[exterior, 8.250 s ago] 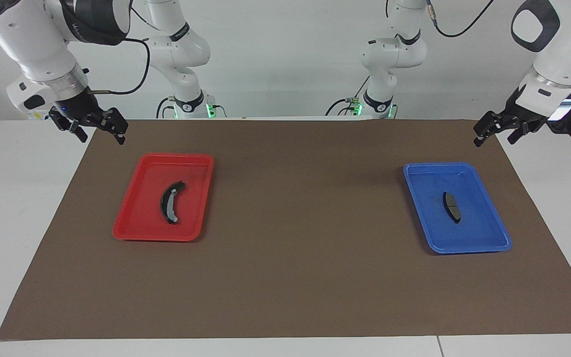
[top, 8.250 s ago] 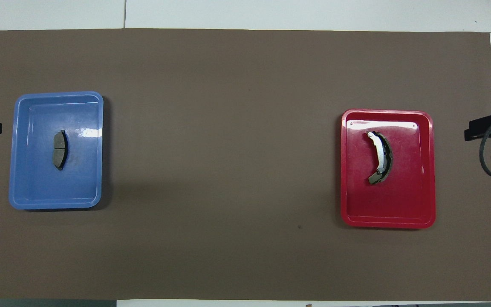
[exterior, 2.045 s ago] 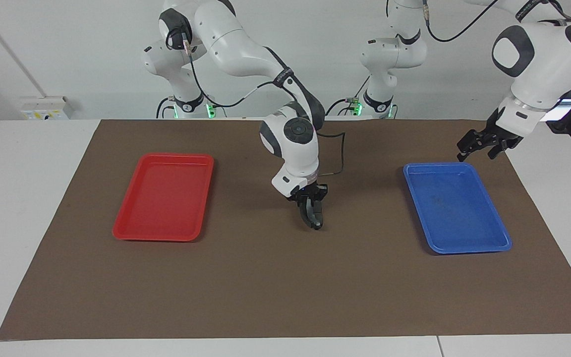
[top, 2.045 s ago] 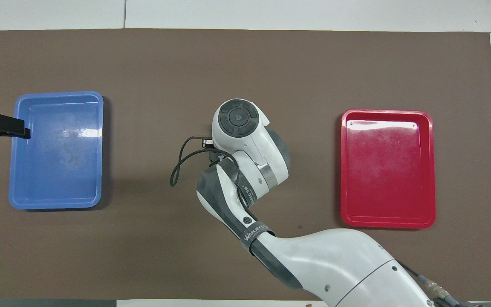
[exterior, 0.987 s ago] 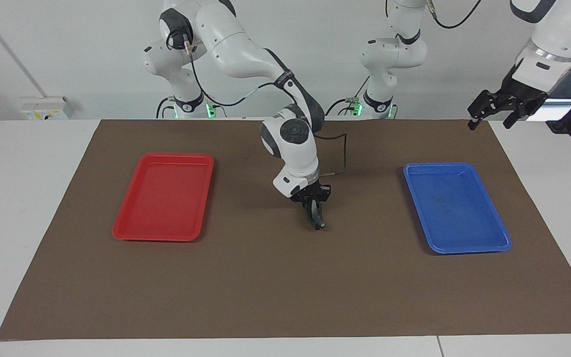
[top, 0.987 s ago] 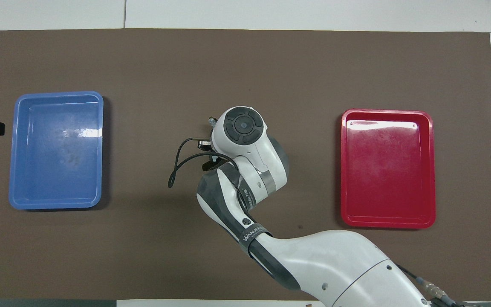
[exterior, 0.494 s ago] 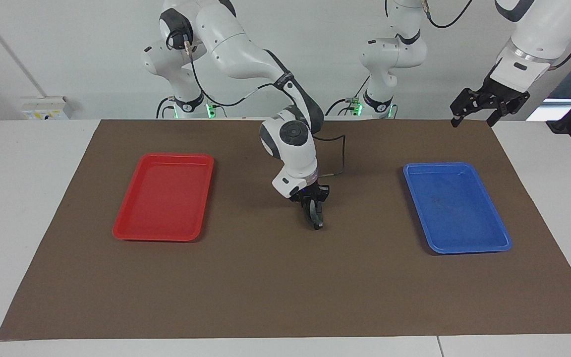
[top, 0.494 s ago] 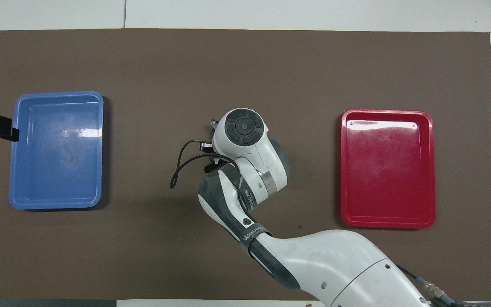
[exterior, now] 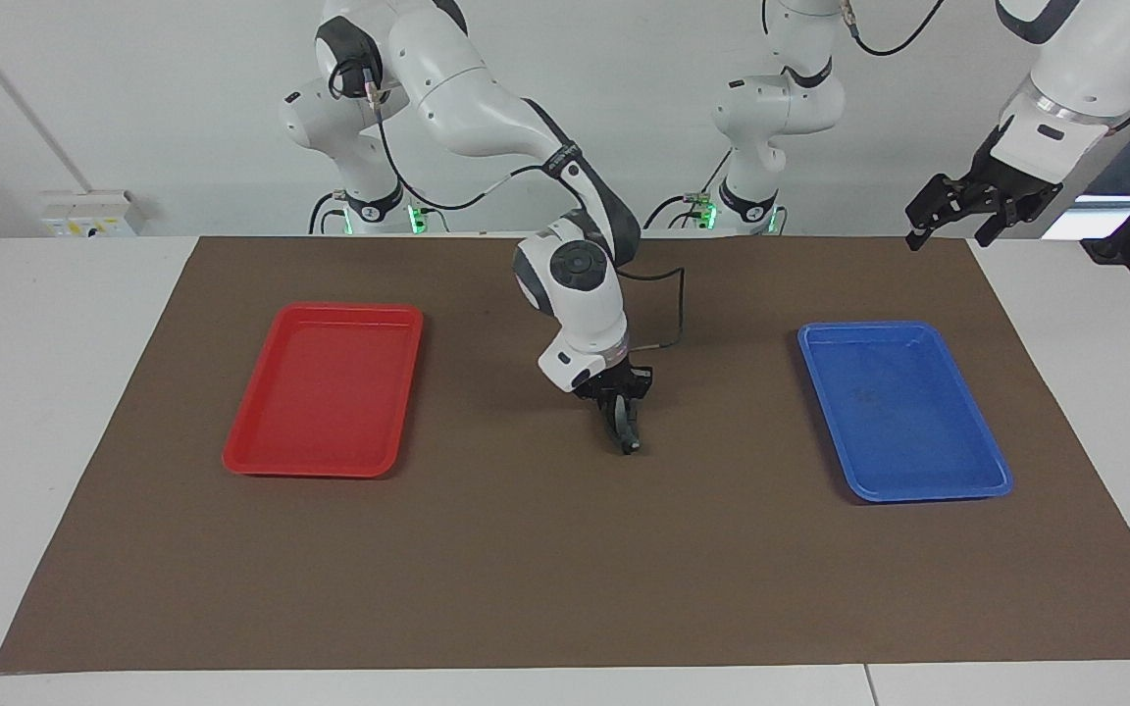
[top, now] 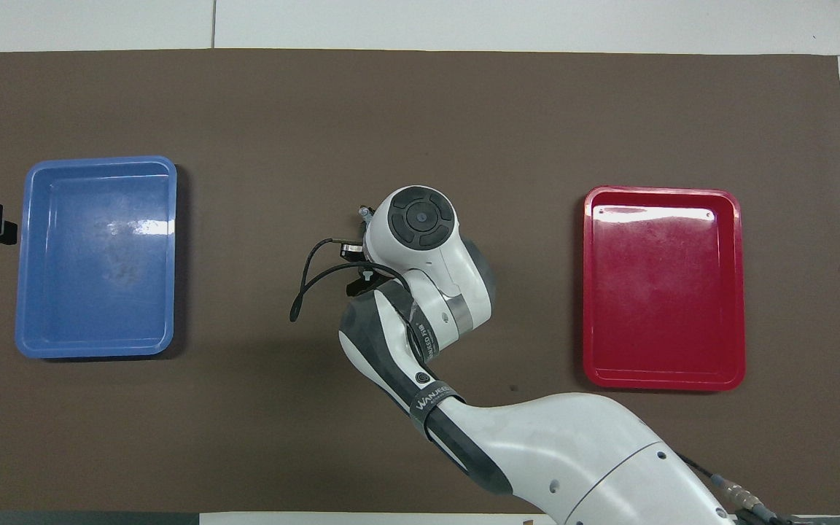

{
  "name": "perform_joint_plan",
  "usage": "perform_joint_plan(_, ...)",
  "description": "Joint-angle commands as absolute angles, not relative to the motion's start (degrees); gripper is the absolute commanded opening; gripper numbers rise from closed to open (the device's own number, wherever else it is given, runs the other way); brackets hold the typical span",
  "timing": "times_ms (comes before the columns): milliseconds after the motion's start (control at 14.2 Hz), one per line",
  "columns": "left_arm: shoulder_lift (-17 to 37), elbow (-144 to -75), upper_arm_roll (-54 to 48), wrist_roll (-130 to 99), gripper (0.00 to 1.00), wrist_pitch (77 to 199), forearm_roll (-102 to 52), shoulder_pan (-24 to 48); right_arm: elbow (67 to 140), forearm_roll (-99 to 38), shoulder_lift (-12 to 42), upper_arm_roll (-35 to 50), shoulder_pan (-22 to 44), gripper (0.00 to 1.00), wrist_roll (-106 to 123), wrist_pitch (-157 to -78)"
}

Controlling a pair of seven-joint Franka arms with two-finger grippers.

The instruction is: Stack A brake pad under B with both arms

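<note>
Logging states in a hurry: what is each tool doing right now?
Left tool: open, empty.
Right tool: shut on B.

a dark curved pad, b point(exterior: 626, 429), is held edge-up at mid-mat between the two trays; the a brake pad cannot be made out.
</note>
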State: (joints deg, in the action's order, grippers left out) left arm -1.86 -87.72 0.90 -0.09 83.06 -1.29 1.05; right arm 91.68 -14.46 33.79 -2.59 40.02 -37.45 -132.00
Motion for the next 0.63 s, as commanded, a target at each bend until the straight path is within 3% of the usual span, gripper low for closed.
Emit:
perform_joint_plan(0, -2.2, -87.9, 0.8, -0.3, 1.00, 81.7, -0.4, 0.8, 93.2, -15.2, 32.3, -2.2, 40.0, 1.00, -37.8, -133.2)
perform_joint_plan(282, -2.5, -88.0, 0.9, -0.4, 1.00, 81.7, -0.4, 0.8, 88.9, -12.8, 31.6, -3.0, 39.2, 1.00, -37.9, -126.1)
perform_joint_plan(564, -2.5, -88.0, 0.9, -0.4, 1.00, 81.6, -0.4, 0.7, 90.1, -6.6, 22.6, -4.2, 31.8, 1.00, -37.1, -115.9)
